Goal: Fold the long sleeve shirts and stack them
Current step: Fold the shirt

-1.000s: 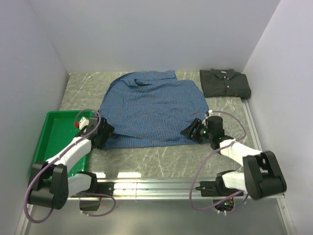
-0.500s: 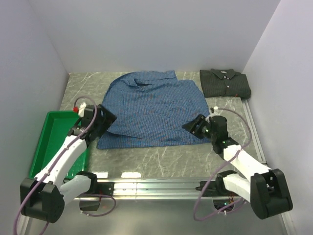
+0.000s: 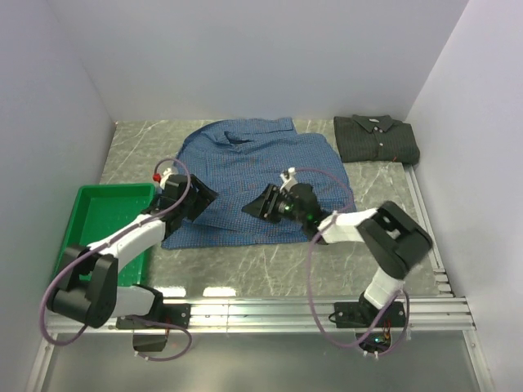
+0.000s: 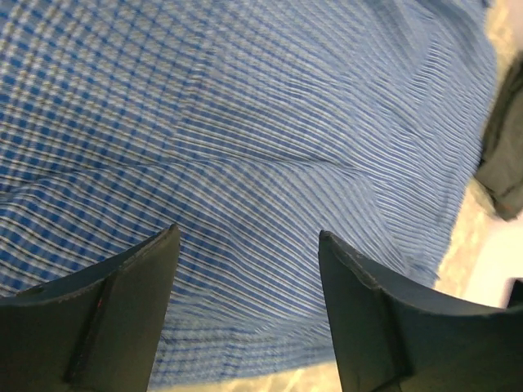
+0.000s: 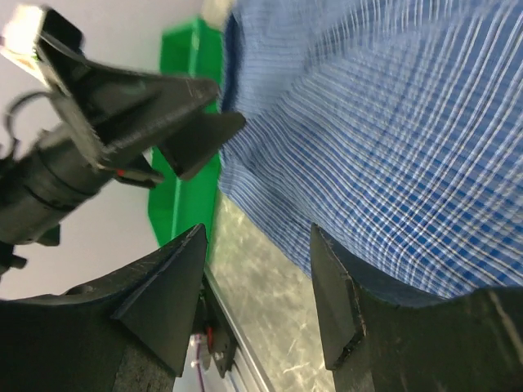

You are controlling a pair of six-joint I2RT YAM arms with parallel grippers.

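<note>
The blue checked shirt lies spread flat mid-table, collar toward the back. Folded at the back right is the dark shirt. My left gripper hovers over the blue shirt's lower left part, open, with only cloth showing beyond its fingers. My right gripper is over the shirt's lower middle, pointing left toward the other one. It too is open, with bare table and the shirt's hem between its fingers. The two grippers face each other a short gap apart.
A green tray sits at the left, just beside the left arm, and shows in the right wrist view. The left gripper appears there too. White walls close in the marble table on three sides.
The left gripper swung from the tray's edge up and right onto the shirt's left part, its jaws narrowing a little. The right gripper swept left from the shirt's right hem to its lower middle.
</note>
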